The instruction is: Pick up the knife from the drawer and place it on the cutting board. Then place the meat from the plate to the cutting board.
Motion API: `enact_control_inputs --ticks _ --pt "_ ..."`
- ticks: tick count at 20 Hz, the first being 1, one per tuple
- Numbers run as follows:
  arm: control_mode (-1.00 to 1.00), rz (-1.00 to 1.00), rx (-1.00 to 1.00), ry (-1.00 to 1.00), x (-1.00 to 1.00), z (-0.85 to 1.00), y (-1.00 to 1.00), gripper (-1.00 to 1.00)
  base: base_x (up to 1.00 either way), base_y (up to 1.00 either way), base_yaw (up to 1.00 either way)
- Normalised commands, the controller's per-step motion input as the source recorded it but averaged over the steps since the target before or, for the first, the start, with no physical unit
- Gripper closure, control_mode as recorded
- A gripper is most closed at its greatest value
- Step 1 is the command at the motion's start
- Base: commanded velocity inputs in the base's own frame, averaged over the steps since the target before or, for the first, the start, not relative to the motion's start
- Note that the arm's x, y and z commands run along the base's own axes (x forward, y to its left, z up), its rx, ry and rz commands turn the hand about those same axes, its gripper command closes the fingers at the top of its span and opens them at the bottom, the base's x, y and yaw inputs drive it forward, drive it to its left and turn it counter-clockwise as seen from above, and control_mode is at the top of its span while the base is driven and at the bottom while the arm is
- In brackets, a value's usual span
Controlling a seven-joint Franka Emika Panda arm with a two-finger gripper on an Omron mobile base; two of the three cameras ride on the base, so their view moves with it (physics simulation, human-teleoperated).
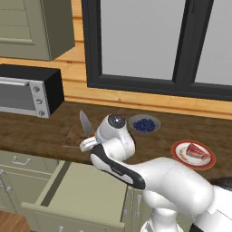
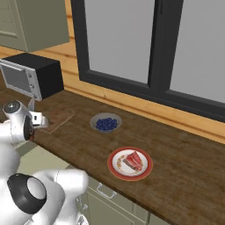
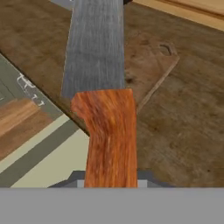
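We've got the knife (image 3: 103, 87) clamped by its handle in the end effector (image 1: 89, 144), blade pointing up and away, hanging at the near edge of the cutting board (image 3: 153, 74) just ahead.

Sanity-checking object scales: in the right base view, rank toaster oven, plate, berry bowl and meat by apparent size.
1. Toaster oven, largest, though farther off.
2. Plate.
3. Berry bowl, a bit smaller than the plate but farther away, so unsure.
4. Meat, smallest.
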Motion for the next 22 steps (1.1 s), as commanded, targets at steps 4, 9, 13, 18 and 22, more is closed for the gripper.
enact_control_inputs --ticks 4,9,13,18,22 --pt "-1.0 -0.07 -0.08 0.07 0.91 -0.01 0.03 1.0 0.0 0.0 0.0" --pt "-1.0 0.0 -0.12 0.04 0.76 -0.27 0.24 1.0 0.0 0.0 0.0" --pt "-1.0 0.0 -0.11 0.0 0.52 -0.35 0.32 1.0 0.0 0.0 0.0" --pt "-1.0 0.0 -0.07 0.0 0.49 -0.36 0.15 1.0 0.0 0.0 0.0" --pt "-1.0 0.0 -0.03 0.0 0.44 -0.3 0.0 -1.0 0.0 0.0 0.0"
